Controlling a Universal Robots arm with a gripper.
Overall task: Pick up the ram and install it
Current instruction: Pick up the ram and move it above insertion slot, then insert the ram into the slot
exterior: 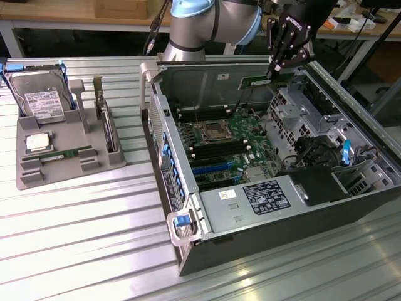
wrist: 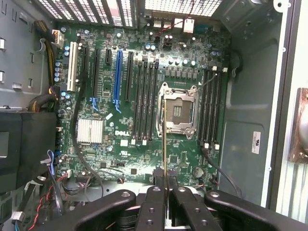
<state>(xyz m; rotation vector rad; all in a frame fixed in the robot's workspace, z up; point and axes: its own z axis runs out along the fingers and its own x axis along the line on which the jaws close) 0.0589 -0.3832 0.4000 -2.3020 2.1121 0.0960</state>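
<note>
I see my gripper clamped on the ram, green stick held above the far edge of the open computer case (edge-on over the motherboard from the wrist), hard drive at the grey tray's far corner.

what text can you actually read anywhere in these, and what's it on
"DELL": white lettering on the green motherboard.
Hard drive label: print too small to read.
Dark label on the power supply: too small to read.
White sticker on the case wall: blurred, unreadable.
</note>
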